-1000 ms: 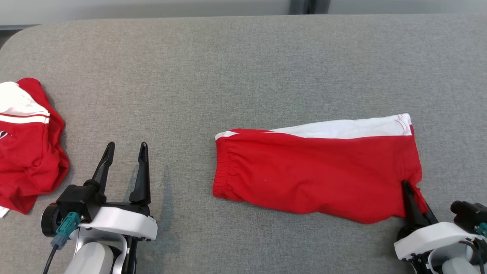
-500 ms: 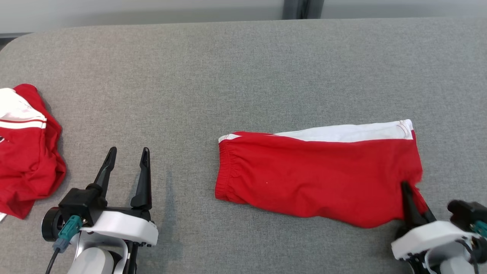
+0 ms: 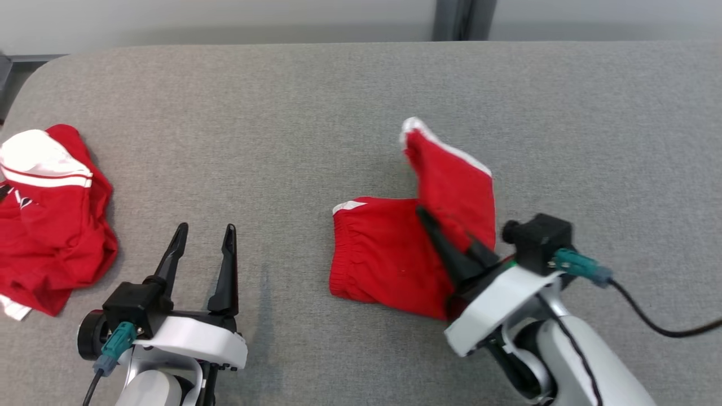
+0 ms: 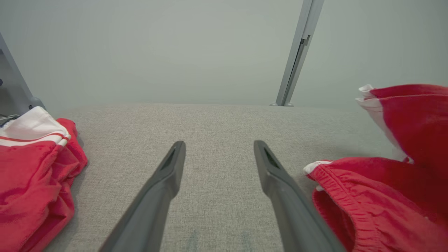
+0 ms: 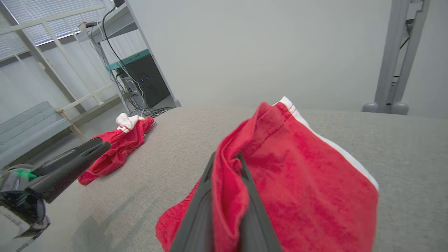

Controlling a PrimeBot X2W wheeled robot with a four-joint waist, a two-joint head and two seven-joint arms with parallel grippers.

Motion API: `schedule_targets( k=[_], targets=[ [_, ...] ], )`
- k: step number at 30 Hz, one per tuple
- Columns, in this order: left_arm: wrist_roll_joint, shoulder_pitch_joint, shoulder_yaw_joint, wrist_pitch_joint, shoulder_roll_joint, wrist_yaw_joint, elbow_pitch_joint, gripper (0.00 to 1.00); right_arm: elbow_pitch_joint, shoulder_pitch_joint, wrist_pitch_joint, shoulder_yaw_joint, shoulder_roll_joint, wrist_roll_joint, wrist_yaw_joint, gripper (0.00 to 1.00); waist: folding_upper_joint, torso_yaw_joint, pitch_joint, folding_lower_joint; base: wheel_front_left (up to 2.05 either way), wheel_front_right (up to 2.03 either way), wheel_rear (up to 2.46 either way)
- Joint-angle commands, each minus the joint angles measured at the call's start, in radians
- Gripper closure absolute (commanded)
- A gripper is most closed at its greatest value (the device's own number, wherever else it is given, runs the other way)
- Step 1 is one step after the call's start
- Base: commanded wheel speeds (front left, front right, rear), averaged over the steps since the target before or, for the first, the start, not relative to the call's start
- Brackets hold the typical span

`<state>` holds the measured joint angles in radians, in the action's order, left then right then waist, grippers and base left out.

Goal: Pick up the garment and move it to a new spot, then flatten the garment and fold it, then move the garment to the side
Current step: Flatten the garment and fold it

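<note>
The garment is a pair of red shorts with a white side stripe, lying on the grey table. My right gripper is shut on its leg-end edge and holds that half lifted and carried leftward over the waistband half. In the right wrist view red cloth is pinched between the fingers. My left gripper stands open over bare table, well left of the garment, with nothing between its fingers.
A second red and white garment lies crumpled at the table's left edge, also seen as a red heap in the right wrist view. A grey post stands behind the table's far edge.
My right gripper has swung left and up with the garment's leg end, lifting the right half over the left half. The left gripper stays open in place. The camera shifted slightly.
</note>
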<state>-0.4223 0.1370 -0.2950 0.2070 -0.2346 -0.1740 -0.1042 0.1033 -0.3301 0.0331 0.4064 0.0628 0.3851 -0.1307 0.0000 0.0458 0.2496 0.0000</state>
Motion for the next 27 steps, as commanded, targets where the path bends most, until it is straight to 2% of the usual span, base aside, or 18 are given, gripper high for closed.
schedule_targets(
  k=[1, 8, 13, 14, 15, 16, 22, 25, 27],
  targets=[
    [-0.003, 0.015, -0.004, 0.007, 0.005, 0.003, -0.004, 0.00, 0.023, -0.030, 0.010, 0.059, -0.002, 0.031, 0.000, 1.00, 0.0000, 0.022, -0.004, 0.0000, 0.00, 0.00, 0.00],
    [-0.007, 0.018, -0.023, 0.020, 0.025, 0.013, -0.028, 0.00, 0.189, -0.080, -0.014, 0.227, -0.009, 0.132, 0.000, 1.00, 0.0000, 0.075, -0.004, 0.0000, 0.00, 0.00, 0.00],
    [-0.010, 0.016, -0.023, 0.026, 0.030, 0.014, -0.045, 0.00, 0.260, -0.103, -0.042, 0.281, -0.009, 0.175, 0.000, 1.00, 0.0000, 0.088, -0.004, 0.0000, 0.00, 0.00, 0.00],
    [-0.010, 0.018, -0.024, 0.028, 0.030, 0.015, -0.049, 0.00, 0.272, -0.111, -0.052, 0.289, -0.009, 0.179, 0.000, 0.89, 0.0000, 0.091, -0.005, 0.0000, 0.00, 0.00, 0.00],
    [-0.010, 0.019, -0.024, 0.030, 0.030, 0.015, -0.052, 0.00, 0.280, -0.114, -0.057, 0.302, -0.010, 0.184, 0.000, 0.52, 0.0000, 0.093, -0.007, 0.0000, 0.00, 0.00, 0.00],
    [-0.011, 0.021, -0.023, 0.031, 0.029, 0.015, -0.055, 0.00, 0.282, -0.120, -0.074, 0.311, -0.011, 0.182, 0.000, 0.00, 0.0000, 0.093, -0.008, 0.0000, 0.00, 0.00, 0.00],
    [-0.015, 0.011, -0.015, 0.036, 0.020, 0.010, -0.066, 0.00, 0.252, -0.137, -0.157, 0.350, -0.007, 0.143, 0.000, 0.00, 0.0000, 0.080, -0.028, 0.0000, 0.00, 0.00, 0.00],
    [-0.016, 0.001, -0.012, 0.038, 0.014, 0.006, -0.064, 0.00, 0.222, -0.121, -0.201, 0.307, 0.014, 0.120, 0.000, 0.00, 0.0000, 0.066, -0.039, 0.0000, 0.00, 0.00, 0.00],
    [-0.017, -0.005, -0.008, 0.039, 0.009, 0.004, -0.060, 0.00, 0.206, -0.105, -0.222, 0.242, 0.025, 0.097, 0.000, 0.00, 0.0000, 0.055, -0.044, 0.0000, 0.00, 0.00, 0.00]
  ],
)
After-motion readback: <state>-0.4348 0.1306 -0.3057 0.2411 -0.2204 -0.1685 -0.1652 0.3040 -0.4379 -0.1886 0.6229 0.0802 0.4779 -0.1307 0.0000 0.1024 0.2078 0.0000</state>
